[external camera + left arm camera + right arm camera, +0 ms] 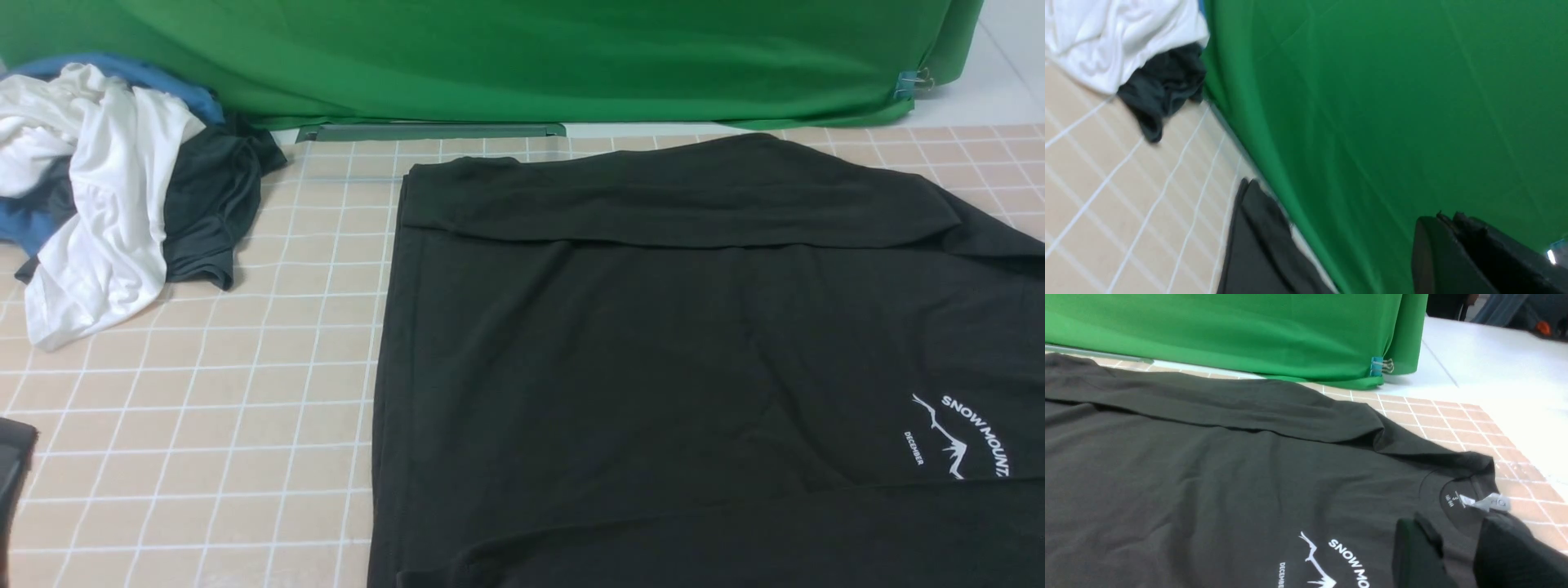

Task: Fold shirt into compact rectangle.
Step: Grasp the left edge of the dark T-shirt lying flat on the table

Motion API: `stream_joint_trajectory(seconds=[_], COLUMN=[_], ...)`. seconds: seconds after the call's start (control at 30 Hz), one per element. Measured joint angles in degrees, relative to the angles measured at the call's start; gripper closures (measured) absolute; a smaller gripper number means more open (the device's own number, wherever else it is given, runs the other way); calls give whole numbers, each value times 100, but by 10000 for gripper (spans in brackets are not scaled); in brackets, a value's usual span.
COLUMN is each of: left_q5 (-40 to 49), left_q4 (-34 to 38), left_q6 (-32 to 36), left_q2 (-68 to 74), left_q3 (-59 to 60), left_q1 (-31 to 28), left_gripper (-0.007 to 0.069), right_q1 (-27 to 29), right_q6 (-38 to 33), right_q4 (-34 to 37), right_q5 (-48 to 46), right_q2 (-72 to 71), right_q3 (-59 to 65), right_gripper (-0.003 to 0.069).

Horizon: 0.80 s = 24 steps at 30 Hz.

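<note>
The black shirt (612, 367) lies spread flat on the tiled table (204, 408), filling the right half of the front view. Its far sleeve is folded across the body along the back edge. The white "SNOW MOUNT" print (963, 437) sits near the right edge. In the right wrist view my right gripper (1455, 526) hovers part open well above the shirt (1208, 465), close to the collar and its white label (1488, 503), with nothing between its fingers. My left gripper (1447, 216) is shut and empty, raised in front of the green backdrop, away from the shirt's corner (1257, 245).
A heap of clothes lies at the back left: a white garment (106, 196), a dark grey garment (212, 204) and blue fabric (33, 224). A green backdrop (531, 57) closes the far side, with a clip (906, 82) at its right end. A dark part (12, 465) shows at the left edge.
</note>
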<state>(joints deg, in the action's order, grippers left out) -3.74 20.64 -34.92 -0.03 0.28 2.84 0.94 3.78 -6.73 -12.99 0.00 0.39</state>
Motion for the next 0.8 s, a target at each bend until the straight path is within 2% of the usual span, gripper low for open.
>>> stream_joint_trajectory(seconds=[0.17,0.23,0.3,0.37,0.47,0.53,0.6,0.63,0.7,0.77,0.8], left_q5=[-159,-154,-213,-108,374,1396,2375,2598,4014,4441,5032], left_q4=[-43,-12,222,160,-279,-661,-746,-746,-497,-309,28], left_q6=[-65,-138,-722,-1204,-1348,-1395,-1281,-1226,-514,-171,431], left_q2=[0,0,0,-6,-9,100,381,463,1171,1471,1913], left_q3=[0,0,0,-244,-817,-1765,-2313,-2438,-3186,-3427,-3640], left_q1=[0,0,0,0,0,0,0,0,0,0,0], left_gripper=[607,607,607,607,607,607,607,607,607,607,607], right_q1=[0,0,0,0,0,0,0,0,0,0,0], right_q6=[-54,25,567,1285,1829,2037,2089,2105,2156,2217,2259], right_q4=[-2,200,894,1533,1850,1962,1997,2002,2043,2076,2107], right_q5=[32,125,330,547,784,964,1060,1094,1299,1371,1502], right_q2=[0,0,0,0,0,0,0,0,0,0,0], right_q3=[0,0,0,0,0,0,0,0,0,0,0], right_gripper=[417,417,417,417,417,417,417,417,417,419,430])
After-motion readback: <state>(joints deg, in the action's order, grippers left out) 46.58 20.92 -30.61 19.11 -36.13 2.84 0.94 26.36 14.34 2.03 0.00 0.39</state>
